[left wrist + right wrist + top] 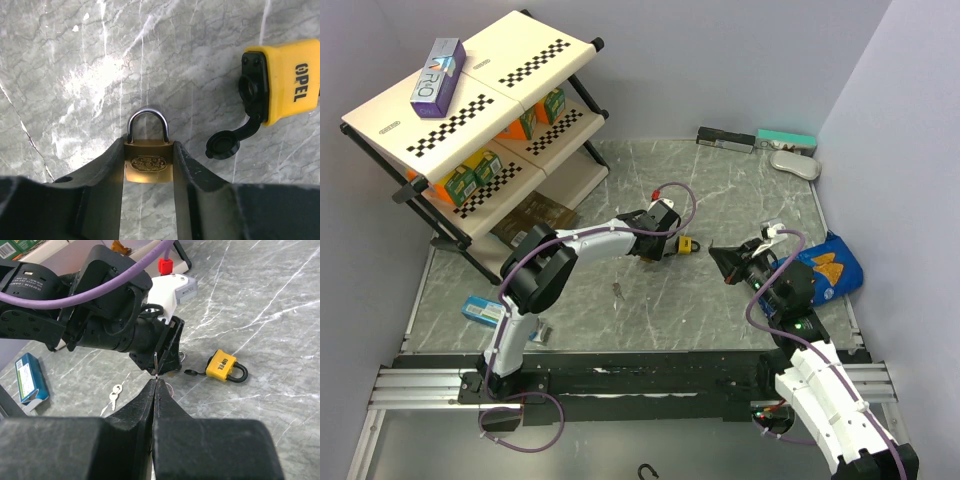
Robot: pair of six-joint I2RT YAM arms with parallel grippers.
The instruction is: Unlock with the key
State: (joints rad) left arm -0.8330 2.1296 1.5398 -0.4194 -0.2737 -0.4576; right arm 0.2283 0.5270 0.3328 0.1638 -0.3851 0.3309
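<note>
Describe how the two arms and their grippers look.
Both arms have white link shells and black joints. The left arm carries a purple cable, with a red plug beside its white wrist housing and small white lettering on one joint. The right arm has a matching cable. The left gripper and right gripper have matte black, tapering fingers.

This is looking like a robotics lab cell: plain pale walls are enclosing a marble-patterned table, a left arm and right arm are sitting on a near metal rail, and a shelf bearing checkerboard markers is standing far left.
</note>
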